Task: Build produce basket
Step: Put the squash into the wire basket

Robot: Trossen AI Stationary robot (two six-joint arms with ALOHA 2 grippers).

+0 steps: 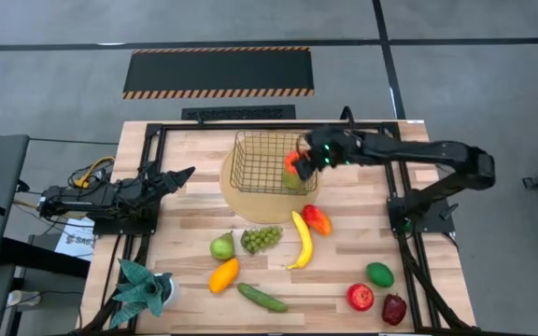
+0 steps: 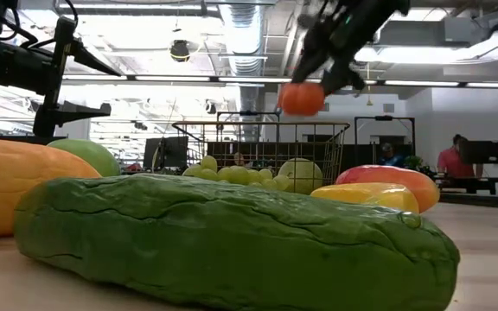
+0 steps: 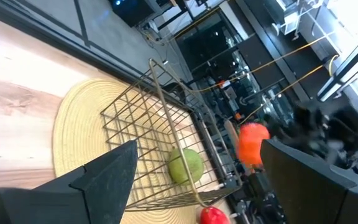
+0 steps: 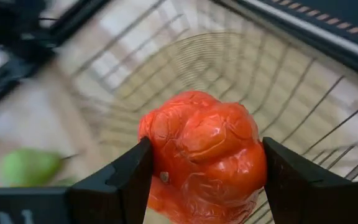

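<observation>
Nearest the front edge of the table lie a red apple (image 1: 360, 297), a darker red apple (image 1: 394, 309) and a green fruit (image 1: 379, 274), with the cucumber (image 1: 262, 298) to their left and a teal potted plant (image 1: 144, 287) at the front left corner. Behind these sit an orange-yellow fruit (image 1: 223, 275), a green pear (image 1: 222, 246), green grapes (image 1: 261, 239), the banana (image 1: 302, 240) and a red-orange mango (image 1: 318, 219) just beside the banana's far end.

Farther back, the wire basket (image 1: 261, 163) stands on a round tan mat (image 1: 236, 198). One pale green fruit (image 3: 186, 165) already lies inside it, near the right wall.

The right gripper (image 1: 299, 163) is above the basket's right rim — its fingers are closed on a wrinkled red-orange fruit (image 4: 202, 155), gripped from both sides and held clear of the wire, above the basket in the low view.

The left gripper (image 1: 183, 175) waits at the left of the table, pointed toward the basket but well apart from it, jaws parted and holding nothing.
</observation>
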